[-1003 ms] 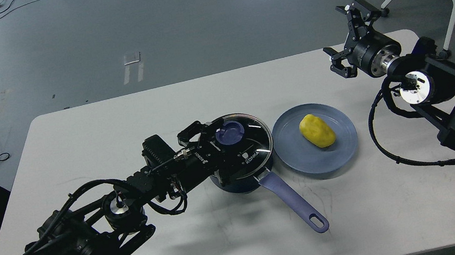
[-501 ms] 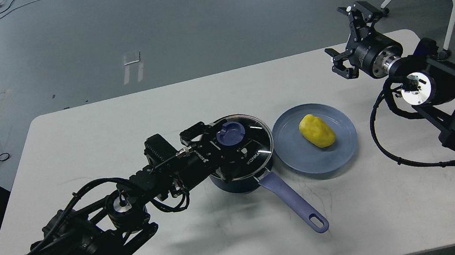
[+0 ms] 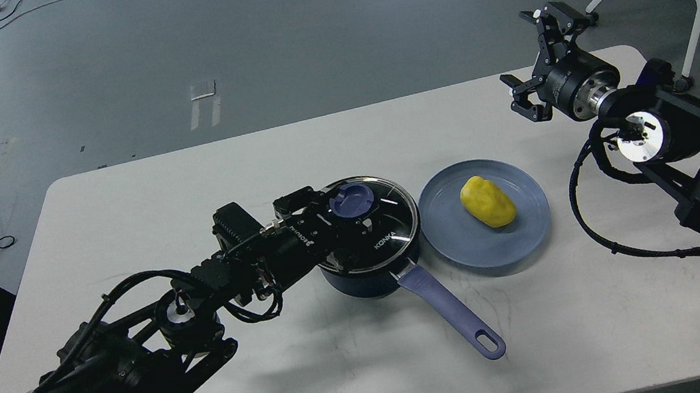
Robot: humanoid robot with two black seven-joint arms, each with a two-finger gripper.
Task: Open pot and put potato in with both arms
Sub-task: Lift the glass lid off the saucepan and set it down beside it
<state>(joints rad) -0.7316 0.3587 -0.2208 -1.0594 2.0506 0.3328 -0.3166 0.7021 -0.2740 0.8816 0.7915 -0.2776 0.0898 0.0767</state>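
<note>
The pot [image 3: 370, 269] sits mid-counter [image 3: 119, 208], glass lid [image 3: 387, 218] on. The left gripper [image 3: 352, 213] is at the lid's knob [image 3: 352, 200] (jaws' state I cannot tell). The potato [image 3: 488, 201] lies on the plate [image 3: 466, 245] just right. The right gripper [image 3: 537, 64] hangs far right, jaws apart.

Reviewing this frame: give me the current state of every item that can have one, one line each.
pot: upright on the table, covered.
glass lid: seated on the pot.
lid knob: left gripper at it; grasp unclear.
potato: lying on the plate, untouched.
plate: flat on the table, right of the pot.
right gripper: open, empty, raised over the table's far right corner.
</note>
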